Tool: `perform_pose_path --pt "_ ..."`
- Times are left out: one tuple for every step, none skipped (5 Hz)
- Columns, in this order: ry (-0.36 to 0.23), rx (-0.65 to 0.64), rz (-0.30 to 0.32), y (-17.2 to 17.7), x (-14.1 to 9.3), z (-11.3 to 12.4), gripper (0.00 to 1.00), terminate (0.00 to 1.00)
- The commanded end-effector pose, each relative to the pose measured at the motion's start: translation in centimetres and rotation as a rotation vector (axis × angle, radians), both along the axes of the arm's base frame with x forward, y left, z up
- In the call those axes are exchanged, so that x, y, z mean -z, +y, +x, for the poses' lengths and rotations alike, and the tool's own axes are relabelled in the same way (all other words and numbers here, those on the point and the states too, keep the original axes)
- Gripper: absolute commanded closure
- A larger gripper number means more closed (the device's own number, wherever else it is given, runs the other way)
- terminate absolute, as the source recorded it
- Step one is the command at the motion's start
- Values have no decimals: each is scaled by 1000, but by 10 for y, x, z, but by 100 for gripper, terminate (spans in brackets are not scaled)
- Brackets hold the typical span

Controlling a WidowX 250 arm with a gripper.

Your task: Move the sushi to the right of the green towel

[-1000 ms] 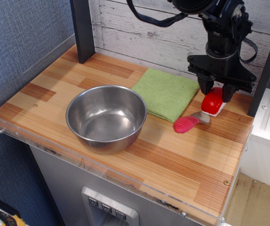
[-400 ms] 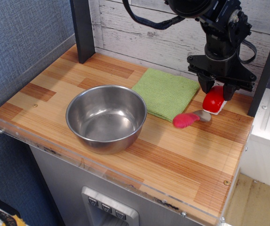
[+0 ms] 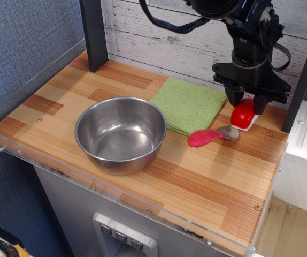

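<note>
The sushi [image 3: 242, 115], a glossy red top on a white rice block, is at the table's back right, just right of the green towel [image 3: 190, 105]. My gripper [image 3: 246, 103] stands over it with a finger on each side of its top, shut on it. The sushi's base is at or just above the table surface; I cannot tell whether it touches. The towel lies flat behind and to the right of the steel bowl.
A steel bowl [image 3: 121, 133] stands mid-table. A red-handled metal spoon [image 3: 209, 136] lies in front of the towel's right corner, its bowl end just below the sushi. A dark post [image 3: 94, 32] stands at the back left. A clear rim [image 3: 116, 195] runs along the front edge.
The spoon's red handle has swung to the left, pivoting about its metal bowl end. The gripper and sushi have shifted only slightly.
</note>
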State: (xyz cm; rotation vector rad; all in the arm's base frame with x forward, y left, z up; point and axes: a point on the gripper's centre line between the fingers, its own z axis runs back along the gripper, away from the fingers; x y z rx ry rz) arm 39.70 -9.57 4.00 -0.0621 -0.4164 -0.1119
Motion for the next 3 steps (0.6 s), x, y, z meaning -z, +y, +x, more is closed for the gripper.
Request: perform_pose_path --pt "19 -19 -8 2 -18 1 0 0" --pt "60 -38 -39 0 -19 -1 0 0" --pt "65 -31 -34 0 -20 -1 0 100"
